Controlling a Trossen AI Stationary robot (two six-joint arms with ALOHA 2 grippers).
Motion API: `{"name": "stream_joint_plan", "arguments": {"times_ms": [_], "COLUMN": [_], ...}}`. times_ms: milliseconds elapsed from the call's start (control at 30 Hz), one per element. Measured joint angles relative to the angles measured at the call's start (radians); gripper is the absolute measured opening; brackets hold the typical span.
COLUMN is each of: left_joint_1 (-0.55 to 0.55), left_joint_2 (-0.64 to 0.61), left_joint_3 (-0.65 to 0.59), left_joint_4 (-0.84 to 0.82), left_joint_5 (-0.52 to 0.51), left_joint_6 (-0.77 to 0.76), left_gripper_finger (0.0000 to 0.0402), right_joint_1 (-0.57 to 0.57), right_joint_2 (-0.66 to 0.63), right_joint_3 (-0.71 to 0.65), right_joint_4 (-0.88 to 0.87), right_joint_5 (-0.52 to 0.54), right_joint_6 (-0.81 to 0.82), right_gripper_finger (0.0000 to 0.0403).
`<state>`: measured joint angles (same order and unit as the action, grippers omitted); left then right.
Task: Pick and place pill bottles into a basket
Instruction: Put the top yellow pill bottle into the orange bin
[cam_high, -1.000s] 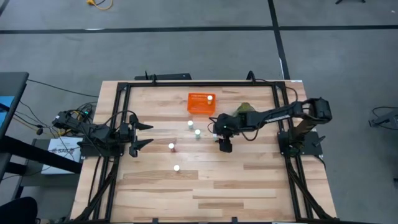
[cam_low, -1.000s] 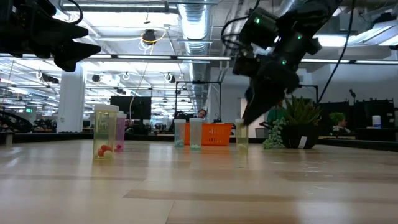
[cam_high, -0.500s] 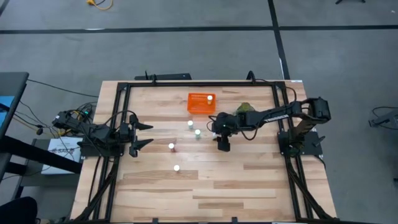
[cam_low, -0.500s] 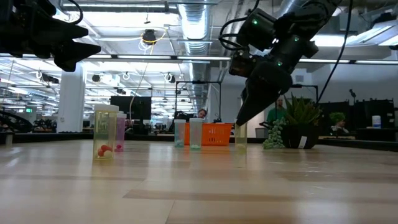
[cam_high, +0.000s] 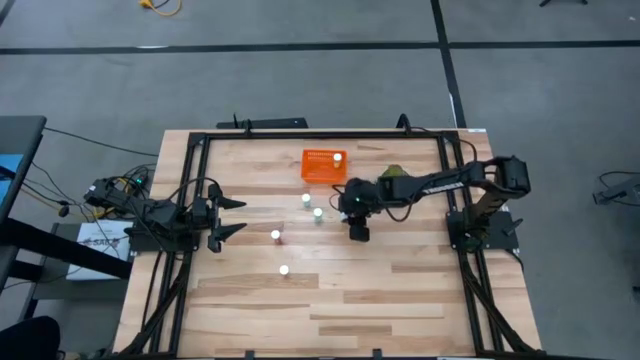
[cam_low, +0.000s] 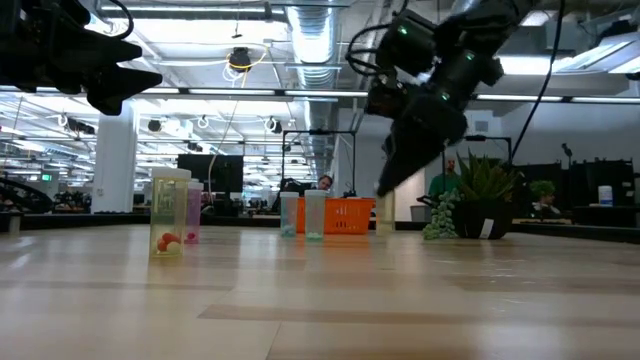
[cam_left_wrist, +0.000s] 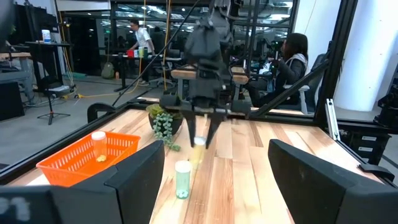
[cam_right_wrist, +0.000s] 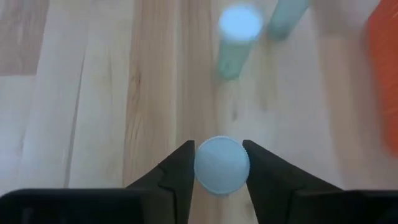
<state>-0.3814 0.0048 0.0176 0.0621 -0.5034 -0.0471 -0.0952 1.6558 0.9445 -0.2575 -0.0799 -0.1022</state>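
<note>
1. Right pincer (cam_right_wrist: 219, 163) pinching a pill bottle (cam_right_wrist: 222, 165) by its round white cap, one dark finger on each side; same bottle seen lifted clear of the table (cam_high: 400, 300) in the low view (cam_low: 384, 214).
2. Positioned near the middle of the table, just in front of the orange basket (cam_high: 322, 167), with the arm reaching in from the right-hand edge.
3. Left pincer (cam_high: 226, 217) hovering at the left side of the table, well apart from the bottles, fingers spread wide (cam_left_wrist: 134, 171).
4. One bottle (cam_high: 338, 157) already standing inside the basket at its right end, also visible from the left wrist (cam_left_wrist: 98, 145).
5. Two bottles (cam_high: 307, 199) and (cam_high: 318, 212) upright on the wood between the basket and the held one, close together.
6. Two more bottles farther out toward the front: one (cam_high: 276, 235) near the centre, another (cam_high: 284, 269) beyond it, both standing alone.
7. Green leafy plant (cam_high: 395, 174) just right of the basket, partly under the right arm.
8. People visible in the room behind the table, one seated (cam_left_wrist: 292, 59).
</note>
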Motion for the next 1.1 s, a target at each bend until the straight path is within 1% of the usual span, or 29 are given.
{"name": "stream_joint_plan", "arguments": {"times_ms": [133, 300, 433, 600, 700, 900, 1100], "left_joint_1": [0.0, 0.0, 0.0, 0.0, 0.0, 0.0, 0.0], "left_joint_2": [0.0, 0.0, 0.0, 0.0, 0.0, 0.0, 0.0], "left_joint_3": [0.0, 0.0, 0.0, 0.0, 0.0, 0.0, 0.0], "left_joint_4": [0.0, 0.0, 0.0, 0.0, 0.0, 0.0, 0.0], "left_joint_5": [0.0, 0.0, 0.0, 0.0, 0.0, 0.0, 0.0], "left_joint_6": [0.0, 0.0, 0.0, 0.0, 0.0, 0.0, 0.0], "left_gripper_finger": [0.0277, 0.0277, 0.0277, 0.0277, 0.0277, 0.0277, 0.0277], "right_joint_1": [-0.05, -0.144, -0.228, -0.33, -0.366, -0.374, -0.375], "right_joint_2": [0.0, -0.001, -0.002, -0.001, 0.001, 0.002, 0.003], "right_joint_3": [0.121, 0.259, 0.316, 0.315, 0.281, 0.188, 0.137], "right_joint_4": [-0.107, -0.144, -0.15, -0.168, -0.126, -0.024, 0.033], "right_joint_5": [0.003, 0.002, -0.021, -0.096, -0.136, -0.157, -0.157], "right_joint_6": [-0.098, -0.235, -0.273, -0.242, -0.222, -0.197, -0.179], "right_gripper_finger": [0.0133, 0.0115, 0.0111, 0.0128, 0.0129, 0.0113, 0.0122]}}
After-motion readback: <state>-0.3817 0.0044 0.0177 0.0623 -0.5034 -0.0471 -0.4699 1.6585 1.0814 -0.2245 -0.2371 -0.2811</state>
